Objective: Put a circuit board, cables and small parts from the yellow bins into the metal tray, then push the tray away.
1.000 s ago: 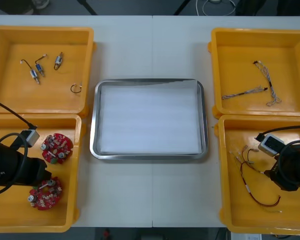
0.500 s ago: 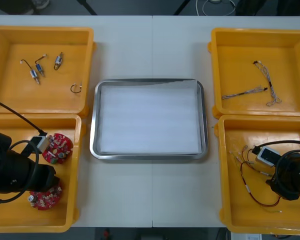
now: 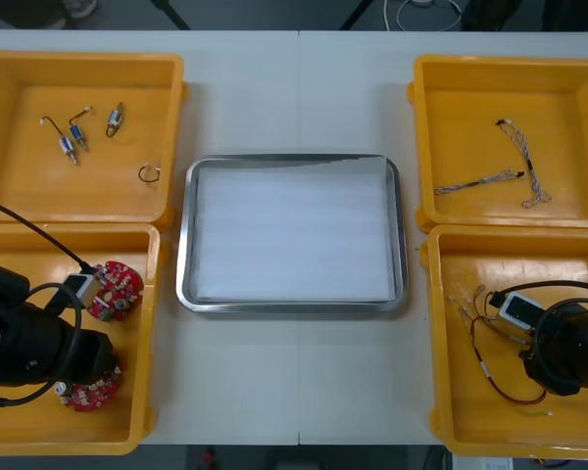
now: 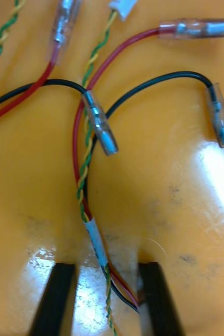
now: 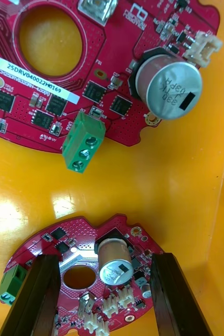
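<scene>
While the metal tray (image 3: 184,235) held nothing on its white inside, no part of the loading step had been completed, and the push could not yet be due.

The left gripper (image 5: 105,261) was in the yellow bin (image 3: 149,333) left of the tray on the robot's side. Its fingers stood wide apart over the nearer round red circuit board (image 5: 64,242), with the board's silver capacitor (image 5: 114,265) between them. No grip was evident. A second circuit board (image 3: 116,286) lay in the same bin, closer to the tray's level.

The right gripper (image 4: 106,266) was in the yellow bin (image 3: 441,333) right of the tray on the robot's side. Its fingers were spread, and a bundle of a red cable (image 4: 81,157), a black cable (image 4: 143,84) and a twisted green and yellow cable (image 4: 83,184) ran between them. Nothing was clamped.

The small metal parts (image 3: 78,132) lay in the bin left of the tray on the far side. The twisted blue and white cables (image 3: 519,171) lay in the bin right of it on the far side.

Judged from this, both pickups were at the closing stage. Every transfer to the tray was outstanding.
</scene>
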You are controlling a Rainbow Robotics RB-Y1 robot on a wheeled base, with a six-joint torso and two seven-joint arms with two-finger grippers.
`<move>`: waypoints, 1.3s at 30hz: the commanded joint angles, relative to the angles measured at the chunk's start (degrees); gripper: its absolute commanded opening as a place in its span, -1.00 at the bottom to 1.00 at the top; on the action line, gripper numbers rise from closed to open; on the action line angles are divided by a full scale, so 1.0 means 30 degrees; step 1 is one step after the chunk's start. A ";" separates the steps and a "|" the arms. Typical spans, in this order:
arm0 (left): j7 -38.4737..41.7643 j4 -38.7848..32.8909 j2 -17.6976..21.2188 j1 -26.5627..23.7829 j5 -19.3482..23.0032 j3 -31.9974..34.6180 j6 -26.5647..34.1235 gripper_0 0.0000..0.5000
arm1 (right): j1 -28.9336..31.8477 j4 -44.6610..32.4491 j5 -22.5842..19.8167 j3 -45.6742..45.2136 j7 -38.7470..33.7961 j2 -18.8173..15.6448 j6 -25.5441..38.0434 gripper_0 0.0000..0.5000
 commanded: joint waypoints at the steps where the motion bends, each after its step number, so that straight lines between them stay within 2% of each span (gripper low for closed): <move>1: 0.0374 -0.0544 -0.0244 0.0576 -0.0319 -0.0416 -0.0356 0.95 | 0.0447 0.0052 -0.0090 0.0520 0.0145 -0.0553 -0.0096 -1.00; 2: 0.0433 -0.0573 -0.0244 0.0605 -0.0349 -0.0475 -0.0473 0.56 | 0.0418 0.0023 -0.0119 0.0520 0.0145 -0.0553 -0.0096 -1.00; 3: 0.0462 -0.0573 -0.0244 0.0605 -0.0378 -0.0533 -0.0532 0.27 | 0.0418 -0.0006 -0.0119 0.0520 0.0145 -0.0553 -0.0096 -1.00; 4: 0.0492 -0.0573 -0.0244 0.0605 -0.0436 -0.0621 -0.0678 -0.52 | 0.0418 -0.0065 -0.0148 0.0491 0.0145 -0.0553 -0.0096 -1.00; 5: 0.0521 -0.0573 -0.0244 0.0605 -0.0524 -0.0709 -0.0824 -1.00 | 0.0418 -0.0182 -0.0148 0.0344 0.0145 -0.0553 -0.0096 -1.00; 10: 0.0697 -0.0573 -0.0244 0.0576 -0.0642 -0.0826 -0.0971 -1.00 | 0.0447 -0.1032 -0.0207 -0.0476 0.0116 -0.0553 0.0373 -1.00; 18: 0.0697 -0.0690 -0.0244 0.0605 -0.0583 -0.0475 -0.0942 -1.00 | 0.0389 -0.3815 -0.0617 -0.3025 -0.0265 -0.0435 0.3391 -1.00; 21: 0.0609 -0.1013 -0.0185 0.0605 -0.0495 0.0170 -0.0473 -1.00 | 0.0301 -0.4401 -0.1437 -0.3933 -0.0441 -0.0435 0.4358 -1.00; 25: 0.0550 -0.2038 -0.0068 0.0605 -0.0319 0.1810 0.1168 -1.00 | 0.0037 -0.4782 -0.3136 -0.5398 -0.0704 -0.0435 0.5705 -1.00; 30: 0.0579 -0.3415 -0.0068 0.0459 0.0032 0.3949 0.3160 -1.00 | -0.0637 -0.5221 -0.4426 -0.6746 -0.1085 -0.0406 0.7492 -1.00; 35: 0.0814 -0.4470 -0.0068 -0.0069 0.0560 0.5297 0.4595 -1.00 | -0.1340 -0.6012 -0.4631 -0.7420 -0.1495 -0.0435 0.9162 -1.00; 39: 0.1253 -0.4968 -0.0068 -0.1533 0.1966 0.6322 0.6529 -1.00 | -0.2189 -0.7506 -0.4631 -0.7742 -0.3458 -0.0435 1.1389 -1.00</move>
